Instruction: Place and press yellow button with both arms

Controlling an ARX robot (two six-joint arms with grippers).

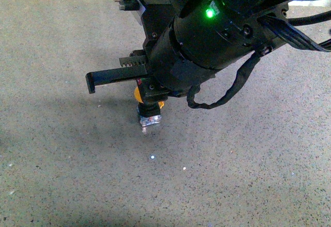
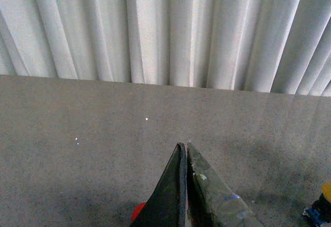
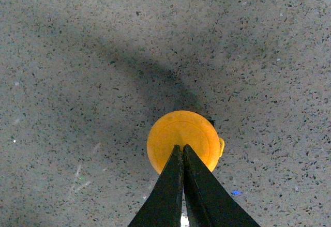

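The yellow button (image 3: pixel 178 134) stands upright on the speckled grey table, its round dome seen from above with a small yellow side tab. My right gripper (image 3: pixel 182 147) is shut, and its tips lie over the near part of the dome; I cannot tell whether they touch it. In the front view the bulky black right arm (image 1: pixel 207 35) with its green light covers most of the button (image 1: pixel 138 93); only a slice of yellow cap and the silvery base show. My left gripper (image 2: pixel 182 145) is shut and empty, low over bare table. The button (image 2: pixel 326 192) shows at that view's edge.
The grey speckled table (image 1: pixel 62 149) stretches all around the button. A white pleated curtain (image 2: pixel 165 30) hangs behind the table's far edge. A small red thing (image 2: pixel 136 212) shows partly under the left jaw. A toothed black gripper rail (image 1: pixel 119 75) sticks out sideways from the right arm.
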